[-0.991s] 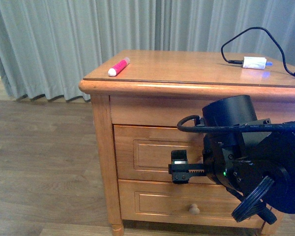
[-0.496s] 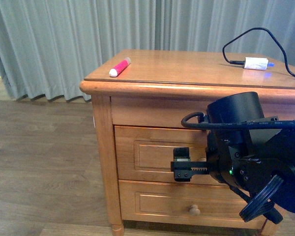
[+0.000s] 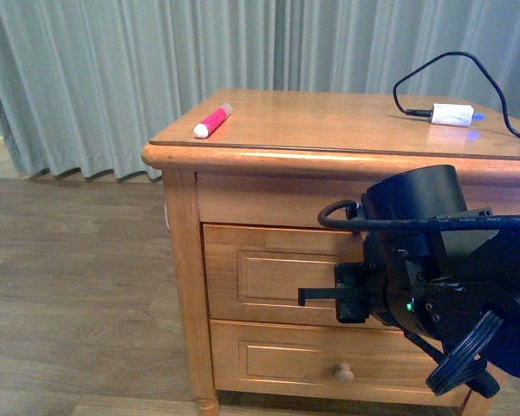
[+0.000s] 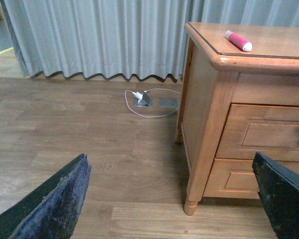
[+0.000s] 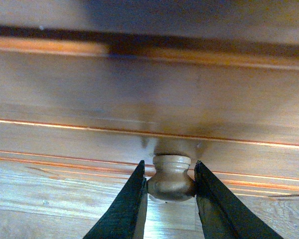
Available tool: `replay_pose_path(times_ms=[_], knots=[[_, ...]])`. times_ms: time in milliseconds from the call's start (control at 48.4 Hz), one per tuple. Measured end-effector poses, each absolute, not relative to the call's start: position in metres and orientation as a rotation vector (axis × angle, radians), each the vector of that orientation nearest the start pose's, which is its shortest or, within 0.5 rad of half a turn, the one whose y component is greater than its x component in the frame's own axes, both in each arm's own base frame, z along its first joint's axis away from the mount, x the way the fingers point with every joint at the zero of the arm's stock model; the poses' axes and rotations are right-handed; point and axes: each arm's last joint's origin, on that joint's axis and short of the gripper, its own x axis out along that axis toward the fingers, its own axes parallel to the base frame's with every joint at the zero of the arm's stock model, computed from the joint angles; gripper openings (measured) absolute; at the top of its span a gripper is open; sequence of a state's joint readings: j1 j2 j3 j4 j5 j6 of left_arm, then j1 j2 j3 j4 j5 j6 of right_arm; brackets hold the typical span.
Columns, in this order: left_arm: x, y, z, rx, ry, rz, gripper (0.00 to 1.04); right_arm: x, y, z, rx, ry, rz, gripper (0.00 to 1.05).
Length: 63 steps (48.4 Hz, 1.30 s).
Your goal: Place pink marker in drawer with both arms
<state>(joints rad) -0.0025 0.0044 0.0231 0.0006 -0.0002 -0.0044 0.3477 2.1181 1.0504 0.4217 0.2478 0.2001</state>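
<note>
Pink marker [image 3: 211, 120] lies on the nightstand [image 3: 184, 260] top, near its front left corner, white cap toward the front edge. Upper drawer [image 3: 269, 273] of the nightstand is closed, flush with the front. Right gripper [image 5: 170, 174] is at that drawer front, fingers [image 5: 129, 204] pinching the round wooden knob [image 5: 172, 181] from both sides, touching it. Right arm [image 3: 433, 286] covers the nightstand's right front. Left gripper [image 4: 169, 159] is off the nightstand's left corner, fingers spread wide, nothing between. White charger plug [image 3: 451, 113] with black cable [image 3: 433, 62] sits on the nightstand top, back right, well apart from the marker.
</note>
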Motion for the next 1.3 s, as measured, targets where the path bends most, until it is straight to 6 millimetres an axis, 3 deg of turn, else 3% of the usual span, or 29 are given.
replay_pose_path(times_ms=[207,785,950,1074,1218,1301], knots=[[0.097,0.0,0.171,-0.004,-0.019,-0.002,0.99,0.372,0.125,0.092,0.015,0.674,0.066,0.22],[0.097,0.0,0.171,-0.004,-0.019,-0.002,0.99,0.263,0.092,0.098,-0.001,0.812,0.181,0.22],[0.097,0.0,0.171,-0.004,-0.019,-0.002,0.99,0.245,0.079,0.099,-0.003,0.837,0.102,0.48],[0.097,0.0,0.171,-0.004,-0.019,-0.003,0.99,0.232,0.07,0.113,0.027,0.831,0.087,0.65],[0.097,0.0,0.171,-0.004,-0.019,-0.002,0.99,0.203,0.058,0.163,0.083,0.729,0.159,0.98],[0.097,0.0,0.171,-0.004,-0.019,-0.003,0.99,0.186,0.048,0.185,0.103,0.676,0.178,0.96]])
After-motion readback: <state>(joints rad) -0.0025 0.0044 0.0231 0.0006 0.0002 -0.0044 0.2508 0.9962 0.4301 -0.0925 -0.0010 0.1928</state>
